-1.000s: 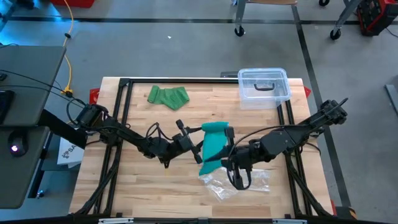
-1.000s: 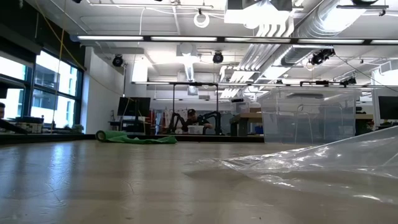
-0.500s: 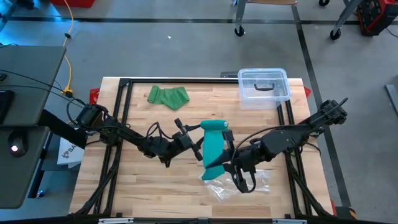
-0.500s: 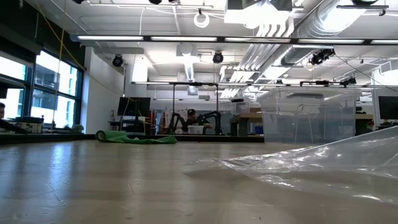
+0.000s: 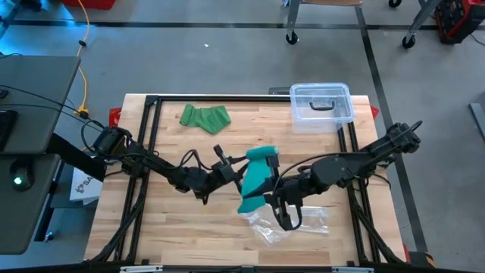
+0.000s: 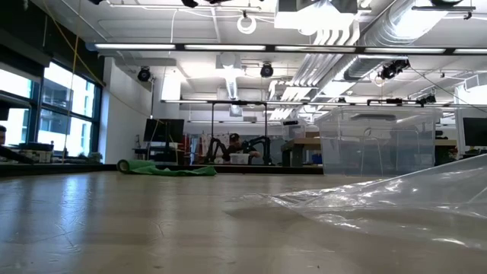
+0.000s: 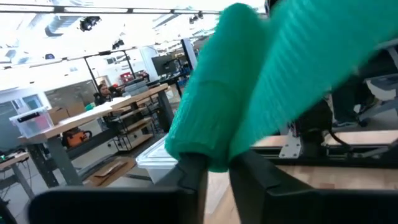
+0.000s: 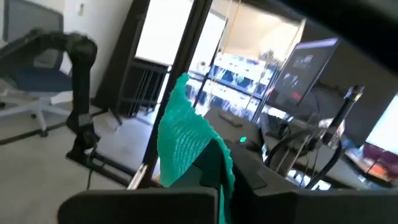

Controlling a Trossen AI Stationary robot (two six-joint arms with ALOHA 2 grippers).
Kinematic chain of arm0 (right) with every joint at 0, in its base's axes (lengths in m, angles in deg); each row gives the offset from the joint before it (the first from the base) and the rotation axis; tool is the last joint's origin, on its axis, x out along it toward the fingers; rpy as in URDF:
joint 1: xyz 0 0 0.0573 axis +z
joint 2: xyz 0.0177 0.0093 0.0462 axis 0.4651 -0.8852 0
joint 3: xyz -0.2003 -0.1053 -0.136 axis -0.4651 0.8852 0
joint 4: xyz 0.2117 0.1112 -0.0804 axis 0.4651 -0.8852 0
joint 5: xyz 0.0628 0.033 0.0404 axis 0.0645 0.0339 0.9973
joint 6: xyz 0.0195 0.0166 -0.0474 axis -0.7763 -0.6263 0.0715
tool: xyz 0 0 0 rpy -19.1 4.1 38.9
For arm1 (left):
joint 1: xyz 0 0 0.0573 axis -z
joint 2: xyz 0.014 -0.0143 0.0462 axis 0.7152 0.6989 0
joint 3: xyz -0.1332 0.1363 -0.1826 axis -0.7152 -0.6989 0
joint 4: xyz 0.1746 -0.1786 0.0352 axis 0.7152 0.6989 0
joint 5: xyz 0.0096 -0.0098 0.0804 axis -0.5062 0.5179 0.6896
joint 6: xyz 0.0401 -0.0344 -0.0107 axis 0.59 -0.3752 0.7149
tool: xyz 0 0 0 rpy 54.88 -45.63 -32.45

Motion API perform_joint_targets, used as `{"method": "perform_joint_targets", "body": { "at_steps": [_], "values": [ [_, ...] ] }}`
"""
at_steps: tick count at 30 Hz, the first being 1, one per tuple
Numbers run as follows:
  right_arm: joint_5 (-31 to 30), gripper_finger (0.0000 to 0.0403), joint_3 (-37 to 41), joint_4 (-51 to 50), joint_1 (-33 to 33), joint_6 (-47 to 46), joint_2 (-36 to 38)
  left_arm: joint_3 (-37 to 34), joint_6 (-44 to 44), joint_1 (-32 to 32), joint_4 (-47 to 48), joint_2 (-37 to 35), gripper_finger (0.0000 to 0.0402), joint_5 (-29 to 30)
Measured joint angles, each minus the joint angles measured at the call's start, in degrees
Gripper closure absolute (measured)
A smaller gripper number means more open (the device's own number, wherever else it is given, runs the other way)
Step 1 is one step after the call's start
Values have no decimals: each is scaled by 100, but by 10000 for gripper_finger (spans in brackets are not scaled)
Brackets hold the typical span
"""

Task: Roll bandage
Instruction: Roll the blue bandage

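Both grippers hold the teal bandage [image 5: 255, 179] in the air above the table [image 5: 189, 220]; the left gripper [image 5: 241, 174] is closed on its rolled upper end, the right gripper [image 5: 267, 199] is closed on the loose lower end; only a small part looks loose, so much of the rolling is done.

robotics lab: exposed ceiling ducts [image 6: 358, 30], workbenches [image 7: 93, 115], monitors [image 6: 163, 129]

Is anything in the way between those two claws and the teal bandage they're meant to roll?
Nothing visible. Both already grip the teal bandage above the table: the left gripper at its rolled end, the right gripper on its loose tail.
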Motion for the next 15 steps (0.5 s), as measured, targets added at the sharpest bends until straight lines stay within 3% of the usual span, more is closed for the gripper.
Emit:
{"method": "perform_joint_targets", "body": {
  "at_steps": [4,7,15],
  "values": [
    [-211,403,-188,-191,-25,43,0,0,47,20,91,0,394,-13],
    [-468,403,-265,-381,-68,37,9,0,96,66,94,0,394,-3],
    [-480,403,-292,-802,-397,-317,7,0,97,67,465,0,399,101]
  ]
}}
